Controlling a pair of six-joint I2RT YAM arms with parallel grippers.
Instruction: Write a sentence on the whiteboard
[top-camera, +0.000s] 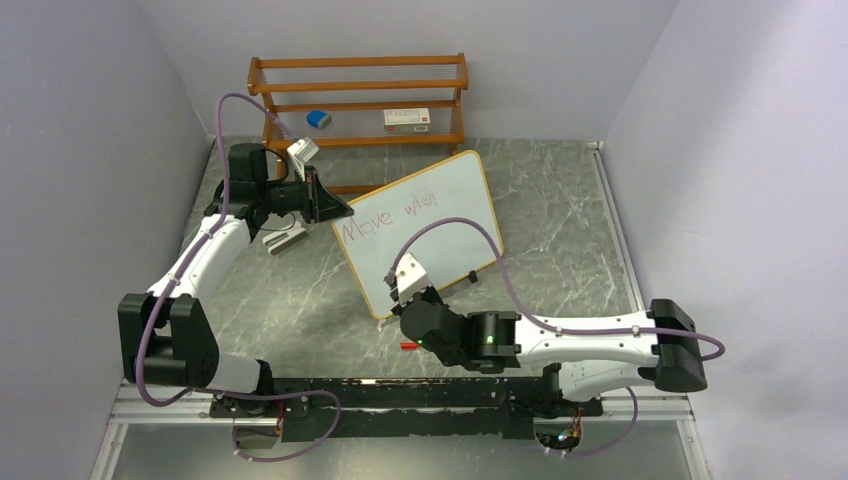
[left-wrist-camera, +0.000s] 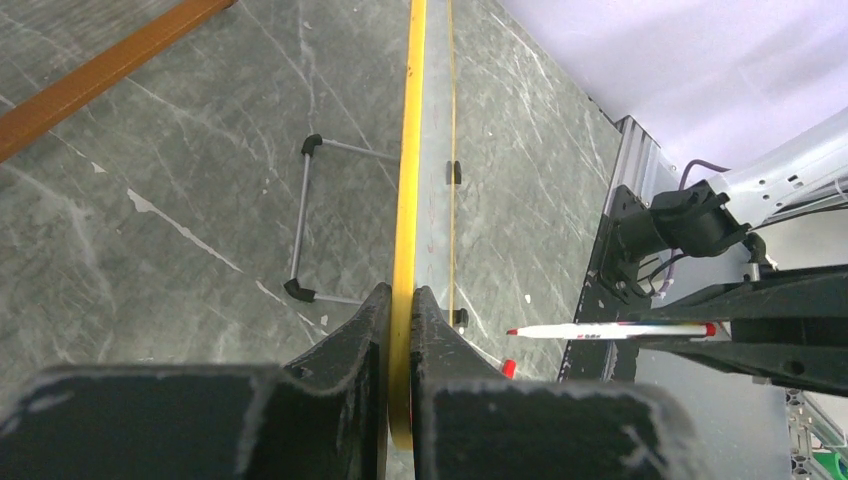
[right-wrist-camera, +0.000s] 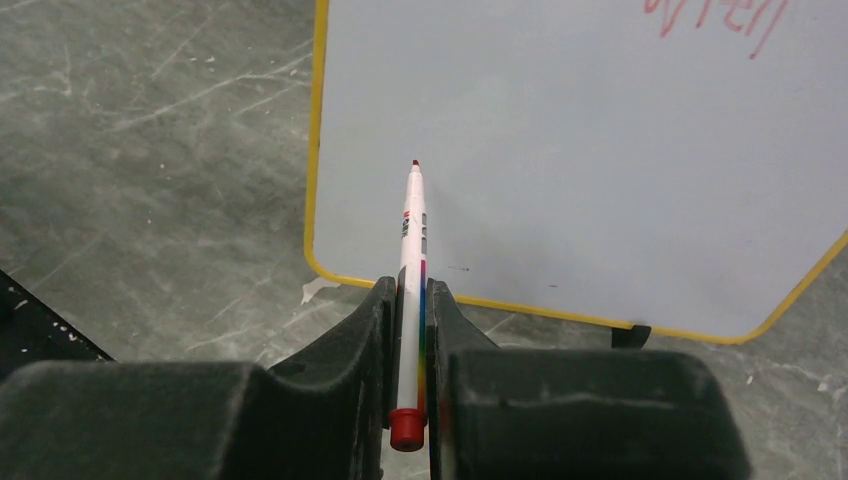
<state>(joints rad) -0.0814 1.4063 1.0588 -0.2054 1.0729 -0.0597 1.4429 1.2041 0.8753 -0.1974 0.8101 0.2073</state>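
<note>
The whiteboard (top-camera: 425, 230) stands tilted on the marble table, yellow-framed, with red writing "Move when" along its top. My left gripper (top-camera: 335, 208) is shut on the board's upper left edge; in the left wrist view the yellow frame (left-wrist-camera: 408, 200) runs between my pads (left-wrist-camera: 400, 310). My right gripper (top-camera: 408, 300) is shut on a white marker with a red tip (right-wrist-camera: 411, 240), pointing at the board's lower left part (right-wrist-camera: 560, 160), its tip just off the surface. The marker also shows in the left wrist view (left-wrist-camera: 610, 329).
A brown wooden shelf rack (top-camera: 360, 100) stands at the back with a blue eraser (top-camera: 318, 119) and a white box (top-camera: 406, 119). A red cap (top-camera: 408, 345) lies near the right arm. A grey object (top-camera: 283, 238) lies left of the board. The board's wire stand (left-wrist-camera: 305, 220) sits behind it.
</note>
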